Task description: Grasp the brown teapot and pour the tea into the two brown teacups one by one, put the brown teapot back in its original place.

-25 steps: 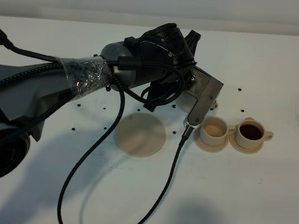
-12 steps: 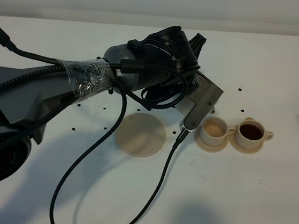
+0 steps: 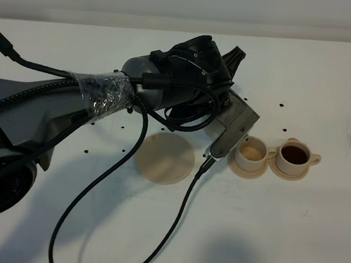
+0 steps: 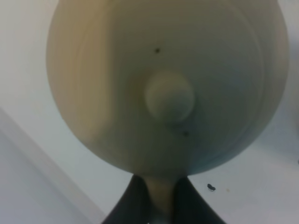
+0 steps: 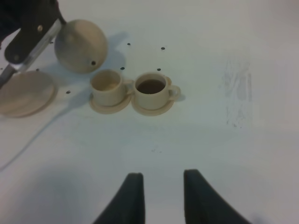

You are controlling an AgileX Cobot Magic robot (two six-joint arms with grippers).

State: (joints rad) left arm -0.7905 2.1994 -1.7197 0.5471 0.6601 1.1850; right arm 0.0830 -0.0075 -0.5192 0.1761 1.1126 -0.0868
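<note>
1. The left gripper (image 4: 159, 207) is clenched on the loop handle (image 4: 159, 192) of the brown teapot (image 4: 163, 60). Its dark fingers (image 4: 133, 205) sit on either side of the tan strip (the pot's round body and lid knob (image 4: 169, 95) fill nearly the whole left wrist view).
2. In the right wrist view the brown teapot hangs off the white table (image 5: 224, 140). It is tipped, with its spout opening facing the nearer teacup (image 5: 108, 85) and just beside that cup's rim. I cannot tell whether spout and cup touch.
3. The nearer teacup looks pale inside.
4. The farther teacup (image 5: 152, 88) holds dark tea (image 5: 150, 86).
5. Each cup stands upright on its own small saucer (image 5: 110, 108), and the two saucers sit side by side, edges meeting.
6. The wide saucer (image 3: 165, 159) lies flat on the table near the cups, and the teapot is not on it.
7. From the high camera, the left arm (image 3: 168, 86) reaches across toward the cups and hides the teapot.
8. The right gripper (image 5: 161, 198) hovers over bare table, well apart from the cups, its two fingers (image 5: 133, 198) parted and gripping nothing.
</note>
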